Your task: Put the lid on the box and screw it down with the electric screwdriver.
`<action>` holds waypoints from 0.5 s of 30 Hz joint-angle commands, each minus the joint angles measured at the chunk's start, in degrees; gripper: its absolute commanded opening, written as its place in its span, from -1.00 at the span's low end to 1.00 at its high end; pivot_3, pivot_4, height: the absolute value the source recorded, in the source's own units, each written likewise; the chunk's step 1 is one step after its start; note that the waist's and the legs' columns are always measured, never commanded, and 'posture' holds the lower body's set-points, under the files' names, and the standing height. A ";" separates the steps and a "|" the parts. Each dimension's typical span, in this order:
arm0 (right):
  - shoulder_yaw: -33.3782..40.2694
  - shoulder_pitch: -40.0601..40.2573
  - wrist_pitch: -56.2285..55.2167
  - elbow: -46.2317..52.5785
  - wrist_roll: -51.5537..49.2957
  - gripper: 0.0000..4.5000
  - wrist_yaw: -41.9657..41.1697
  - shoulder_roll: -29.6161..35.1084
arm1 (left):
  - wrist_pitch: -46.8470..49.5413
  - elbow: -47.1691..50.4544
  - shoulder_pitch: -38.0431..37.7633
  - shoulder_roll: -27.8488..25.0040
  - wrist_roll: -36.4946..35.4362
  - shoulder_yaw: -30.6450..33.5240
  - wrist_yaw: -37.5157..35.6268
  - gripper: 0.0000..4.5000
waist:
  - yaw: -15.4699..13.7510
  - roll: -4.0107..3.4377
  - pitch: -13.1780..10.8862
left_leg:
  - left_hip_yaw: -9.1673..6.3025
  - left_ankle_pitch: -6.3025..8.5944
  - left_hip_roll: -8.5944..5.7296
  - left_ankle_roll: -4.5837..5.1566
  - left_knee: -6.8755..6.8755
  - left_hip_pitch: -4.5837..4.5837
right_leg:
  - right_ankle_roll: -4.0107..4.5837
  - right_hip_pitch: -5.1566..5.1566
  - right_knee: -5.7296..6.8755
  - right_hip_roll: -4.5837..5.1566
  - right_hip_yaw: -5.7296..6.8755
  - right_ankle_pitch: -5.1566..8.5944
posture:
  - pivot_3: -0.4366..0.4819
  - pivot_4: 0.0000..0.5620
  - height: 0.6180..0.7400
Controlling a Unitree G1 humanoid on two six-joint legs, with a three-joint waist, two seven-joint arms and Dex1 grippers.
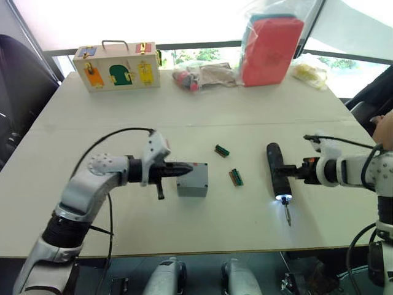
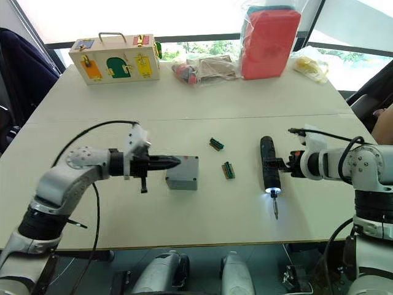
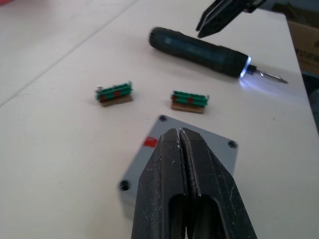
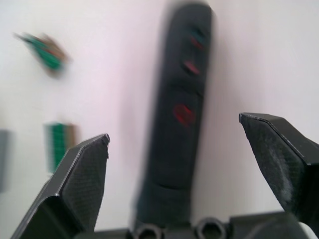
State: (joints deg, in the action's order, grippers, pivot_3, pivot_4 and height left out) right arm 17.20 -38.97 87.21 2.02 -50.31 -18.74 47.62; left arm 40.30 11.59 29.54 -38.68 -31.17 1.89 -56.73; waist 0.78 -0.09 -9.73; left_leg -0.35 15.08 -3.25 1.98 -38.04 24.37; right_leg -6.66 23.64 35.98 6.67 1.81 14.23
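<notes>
The grey box (image 1: 195,185) stands mid-table with the flat grey lid (image 3: 219,142) lying on top of it, corner screw holes showing and a red mark at one edge. My left gripper (image 3: 180,133) is shut and empty, its tips just over the lid's near side. To the right the black electric screwdriver (image 1: 277,173) lies flat on the table, its tip light (image 1: 284,198) lit and its bit pointing toward the front edge. My right gripper (image 4: 174,130) is open, and the screwdriver's handle (image 4: 182,114) lies between its spread fingers without touching either.
Two small green connector pieces (image 1: 221,150) (image 1: 236,177) lie between box and screwdriver. At the back stand a wooden box with coloured doors (image 1: 116,66), bagged items (image 1: 202,75) and a red pack in plastic (image 1: 270,43). A person's hand (image 1: 384,129) is at the right edge.
</notes>
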 commanded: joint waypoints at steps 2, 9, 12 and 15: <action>4.90 -2.71 -2.11 6.22 -4.52 0.98 -3.96 -2.45 | 0.80 -4.78 1.61 -5.38 -1.90 6.34 -1.91 -1.00 | -0.11 0.02 0.00 | -0.03 0.00 0.01 0.00 0.01 -0.01 | -0.02 -0.04 -0.01 -0.03 0.01 0.03 | -0.05 -0.47 1.00; -16.52 13.01 -26.57 28.63 8.27 0.98 -17.71 1.71 | -1.94 -6.10 -2.92 -7.74 1.70 1.17 -3.99 -1.00 | -0.54 0.14 -0.01 | -0.02 0.01 -0.07 0.01 -0.01 -0.01 | -0.03 -0.09 -0.03 0.05 -0.01 0.02 | -0.05 -0.47 1.00; -19.00 17.40 -29.24 28.54 8.95 0.98 -17.41 -1.84 | -1.72 -2.98 -5.90 -4.92 2.13 -0.79 -1.26 -1.00 | -0.55 0.23 -0.08 | -0.01 0.01 -0.12 0.01 -0.09 -0.02 | -0.09 -0.10 0.00 0.12 -0.04 -0.01 | -0.05 -0.47 1.00; -22.40 20.37 -31.01 29.39 11.14 0.98 -17.49 -3.76 | -1.00 1.20 -9.75 -2.23 1.83 -2.80 0.48 -1.00 | -0.50 0.25 -0.10 | -0.03 0.02 -0.11 -0.01 -0.11 -0.01 | -0.09 -0.06 0.02 0.17 -0.13 -0.03 | -0.05 -0.47 1.00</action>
State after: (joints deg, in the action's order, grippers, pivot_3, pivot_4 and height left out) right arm -4.48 -18.94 58.18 29.27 -40.65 -36.12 43.79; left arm 39.51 9.43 20.32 -41.13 -29.07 -0.78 -57.10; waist 0.28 0.16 -9.83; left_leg -0.39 15.10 -3.32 1.96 -38.15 24.35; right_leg -6.74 23.58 35.99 6.86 1.68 14.20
